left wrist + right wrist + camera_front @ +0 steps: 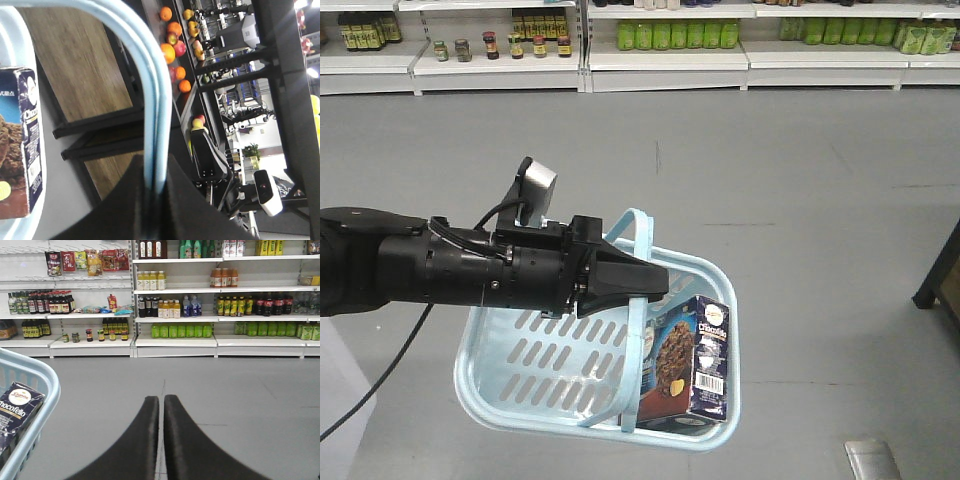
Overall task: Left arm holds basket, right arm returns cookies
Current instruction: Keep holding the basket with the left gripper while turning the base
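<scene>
The left arm [470, 270] reaches out level above the floor [800, 200], and its jaws are clamped on the top of the hoop handle [638, 330], so the basket [500, 400] hangs from it clear of the floor; the left wrist view shows the handle's pale blue bar pinched between them. The cookies [690, 365] are inside the basket, against its end wall on the side of the handle away from the left arm. The carton appears to stand on end, leaning slightly, with its long axis roughly upright and its top near the rim. The jaws of the right arm [187, 445] are drawn almost together with only a thin slit between them, and they hold nothing. They point toward the shelves [175, 342]. In the right wrist view the carton lies low and to the left of these jaws, close by. The right arm is the free one and is judged responsible for retrieval: it would need to open, turn left and descend beside the handle.
</scene>
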Robot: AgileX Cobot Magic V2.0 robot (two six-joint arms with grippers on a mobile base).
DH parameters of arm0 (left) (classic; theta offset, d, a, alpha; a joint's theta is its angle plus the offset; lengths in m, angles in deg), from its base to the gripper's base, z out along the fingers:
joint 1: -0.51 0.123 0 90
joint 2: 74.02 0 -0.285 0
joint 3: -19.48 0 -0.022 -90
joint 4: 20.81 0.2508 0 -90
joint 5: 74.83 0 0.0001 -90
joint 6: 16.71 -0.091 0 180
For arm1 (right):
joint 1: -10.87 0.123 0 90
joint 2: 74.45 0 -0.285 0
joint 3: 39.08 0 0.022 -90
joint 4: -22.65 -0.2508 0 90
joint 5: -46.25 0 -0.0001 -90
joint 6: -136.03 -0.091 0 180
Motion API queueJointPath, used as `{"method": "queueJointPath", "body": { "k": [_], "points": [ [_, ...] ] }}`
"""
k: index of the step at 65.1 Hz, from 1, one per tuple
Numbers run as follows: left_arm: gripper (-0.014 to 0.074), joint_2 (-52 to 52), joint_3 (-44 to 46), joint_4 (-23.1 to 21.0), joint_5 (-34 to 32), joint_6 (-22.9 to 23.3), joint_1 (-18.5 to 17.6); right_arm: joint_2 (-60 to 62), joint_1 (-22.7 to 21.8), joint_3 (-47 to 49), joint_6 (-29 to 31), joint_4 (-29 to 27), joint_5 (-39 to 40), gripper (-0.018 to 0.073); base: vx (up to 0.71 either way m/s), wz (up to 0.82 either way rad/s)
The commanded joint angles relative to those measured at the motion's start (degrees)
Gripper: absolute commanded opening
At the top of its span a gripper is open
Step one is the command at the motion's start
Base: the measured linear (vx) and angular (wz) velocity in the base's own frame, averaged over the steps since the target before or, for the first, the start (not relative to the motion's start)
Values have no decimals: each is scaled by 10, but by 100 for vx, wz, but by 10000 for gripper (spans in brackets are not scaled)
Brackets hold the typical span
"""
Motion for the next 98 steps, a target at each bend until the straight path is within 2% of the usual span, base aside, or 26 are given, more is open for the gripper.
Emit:
{"method": "queueJointPath", "body": {
  "k": [1,98],
  "points": [
    [-6,29,18,-70,33,-6,1,7,-1,-10,-1,2,42,-10,52,2],
    [-6,29,18,-74,29,-6,1,7,-1,-10,-1,2,42,-10,50,1]
  ]
}}
